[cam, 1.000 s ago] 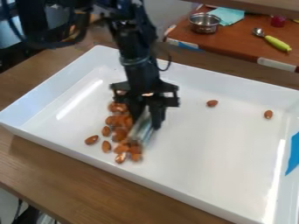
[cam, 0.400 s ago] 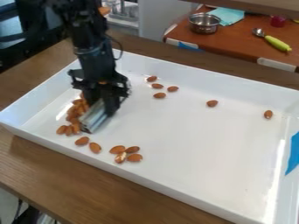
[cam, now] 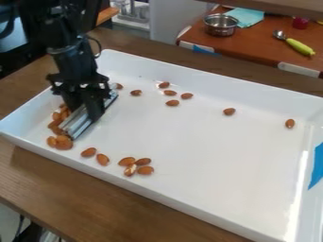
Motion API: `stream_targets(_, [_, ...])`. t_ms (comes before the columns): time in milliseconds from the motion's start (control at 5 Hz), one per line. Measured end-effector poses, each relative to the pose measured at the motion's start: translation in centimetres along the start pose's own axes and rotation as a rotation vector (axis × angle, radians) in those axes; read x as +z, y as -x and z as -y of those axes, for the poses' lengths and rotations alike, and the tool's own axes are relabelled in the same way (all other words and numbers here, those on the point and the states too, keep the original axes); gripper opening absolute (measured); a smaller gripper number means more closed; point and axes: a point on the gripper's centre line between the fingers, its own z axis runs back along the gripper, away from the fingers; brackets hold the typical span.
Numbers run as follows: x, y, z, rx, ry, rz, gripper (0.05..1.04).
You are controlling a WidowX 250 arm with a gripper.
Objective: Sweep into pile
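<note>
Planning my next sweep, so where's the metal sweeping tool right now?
In the camera view, the metal sweeping tool is at the tray's left end, under the gripper, just right of the bunched almonds.

The black tool (cam: 86, 112) hides part of the silvery metal bar (cam: 78, 126); both partly cover the brown almonds (cam: 55, 126) bunched there, too crowded to count. The right edge crops the white rectangular tray (cam: 221, 84) and blue patch (cam: 317, 165); the brown wooden counter (cam: 63, 189) runs off below.
</note>
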Motion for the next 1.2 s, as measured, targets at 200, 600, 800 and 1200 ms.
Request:
stream_targets(200, [0.3, 0.6, 2.0, 0.067, 0.100, -0.031, 0.379])
stream_targets(600, [3.1, 0.8, 8.8, 0.042, 0.150, 0.006, 0.379])
stream_targets(800, [3.2, 1.7, 12.8, -0.018, 0.122, 0.042, 0.379])
stream_targets(1200, [-0.1, 3.4, 15.7, -0.055, 0.034, 0.106, 0.379])
